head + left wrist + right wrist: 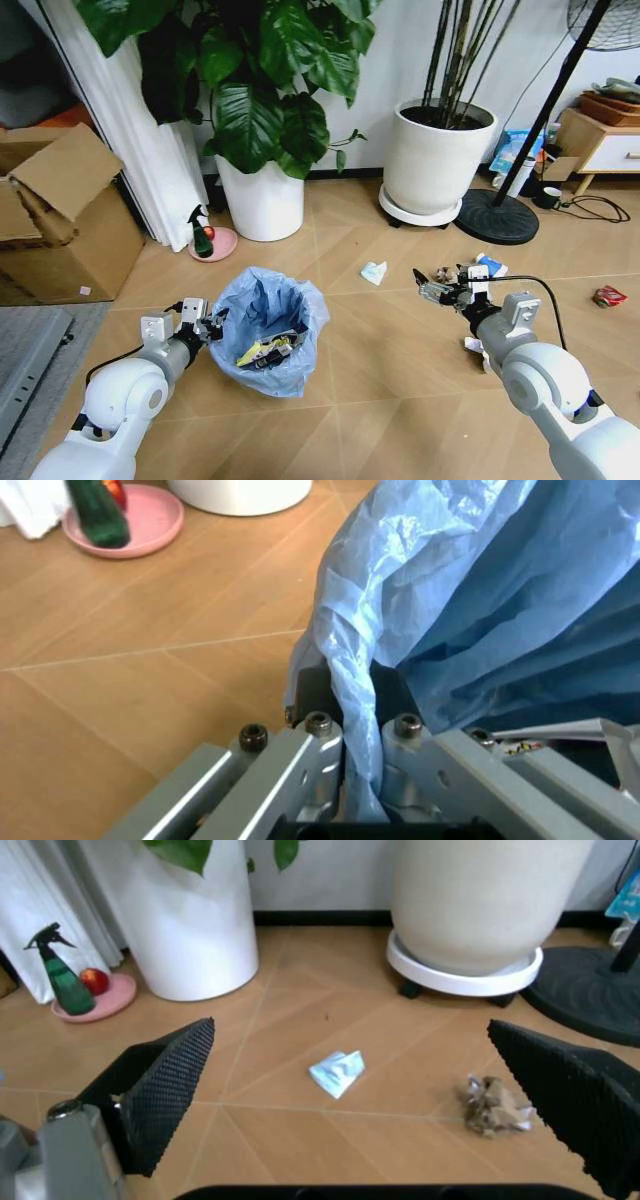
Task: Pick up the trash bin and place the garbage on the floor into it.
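Note:
The trash bin (268, 325), dark with a wrinkly light-blue liner (470, 592), is in front of me on the left. My left gripper (212, 325) (355, 701) is shut on its near rim and liner. A yellow wrapper (262, 350) lies inside. My right gripper (432, 286) (350, 1029) hangs open over the floor (380, 400), holding nothing. Below it on the floor lie a pale paper wad (374, 272) (338, 1072) and a crumpled brownish wad (447, 272) (493, 1106). A blue-white can (490, 266), a red can (608, 296) and a white scrap (472, 345) lie farther right.
Two large white plant pots (262, 200) (438, 158) stand at the back. A green spray bottle (200, 232) sits on a pink dish. Cardboard boxes (60, 230) and a grey mat (25, 360) are on the left. A black fan base (497, 217) and a wooden cabinet (605, 145) are on the right.

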`<state>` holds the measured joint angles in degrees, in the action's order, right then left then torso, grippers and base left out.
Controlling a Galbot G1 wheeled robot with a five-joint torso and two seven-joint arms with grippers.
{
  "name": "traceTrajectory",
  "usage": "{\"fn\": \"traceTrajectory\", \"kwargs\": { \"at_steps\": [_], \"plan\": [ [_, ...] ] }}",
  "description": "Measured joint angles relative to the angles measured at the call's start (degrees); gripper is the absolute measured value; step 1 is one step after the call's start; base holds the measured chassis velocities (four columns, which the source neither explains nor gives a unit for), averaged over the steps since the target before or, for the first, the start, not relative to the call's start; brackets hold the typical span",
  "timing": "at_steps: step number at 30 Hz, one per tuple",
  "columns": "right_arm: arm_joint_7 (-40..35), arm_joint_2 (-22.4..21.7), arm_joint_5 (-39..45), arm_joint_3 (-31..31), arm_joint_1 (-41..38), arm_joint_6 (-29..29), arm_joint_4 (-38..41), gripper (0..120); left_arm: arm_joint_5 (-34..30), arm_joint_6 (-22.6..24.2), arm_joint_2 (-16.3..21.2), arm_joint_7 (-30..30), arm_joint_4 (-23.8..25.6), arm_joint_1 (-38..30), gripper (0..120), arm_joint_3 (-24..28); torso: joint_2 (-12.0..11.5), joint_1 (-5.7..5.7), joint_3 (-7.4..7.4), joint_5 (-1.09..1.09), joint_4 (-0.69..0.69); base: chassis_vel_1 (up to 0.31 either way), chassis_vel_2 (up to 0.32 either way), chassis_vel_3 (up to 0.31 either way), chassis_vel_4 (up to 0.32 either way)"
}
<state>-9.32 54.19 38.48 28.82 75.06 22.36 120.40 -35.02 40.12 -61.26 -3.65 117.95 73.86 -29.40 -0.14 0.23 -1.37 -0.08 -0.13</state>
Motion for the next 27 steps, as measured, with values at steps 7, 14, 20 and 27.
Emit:
{"fn": "traceTrajectory", "kwargs": {
  "at_steps": [7, 14, 20, 27],
  "plan": [
    [0.00, 0.27, 0.11, -0.40, 0.07, -0.02, -0.01, 100, -0.02, 0.00, 0.05, 0.03, 0.30, 0.41, 0, -0.05, 0.00, 0.00, 0.00, 0.01, 0.00, -0.186, -0.199, 0.195, 0.195],
    [-0.02, 0.65, -0.12, -0.81, 0.49, -0.07, -0.03, 100, 0.08, 0.00, 0.04, 0.05, 0.62, 0.82, 0, -0.10, 0.00, 0.00, 0.00, 0.07, 0.00, -0.211, -0.217, 0.220, 0.212],
    [-0.04, 0.83, -0.51, -1.06, 0.72, -0.20, 0.03, 100, 0.18, -0.09, -0.03, 0.12, 0.72, 0.85, 0, -0.08, 0.00, 0.00, 0.00, -0.02, 0.00, -0.222, -0.212, 0.207, 0.210],
    [-0.04, 0.97, -1.13, -1.60, 0.83, -0.94, -0.12, 100, 0.26, -0.26, -0.17, 0.26, 0.73, 0.73, 0, -0.08, 0.00, 0.00, 0.00, 0.11, -0.01, -0.209, -0.206, 0.214, 0.217]
  ]
}}
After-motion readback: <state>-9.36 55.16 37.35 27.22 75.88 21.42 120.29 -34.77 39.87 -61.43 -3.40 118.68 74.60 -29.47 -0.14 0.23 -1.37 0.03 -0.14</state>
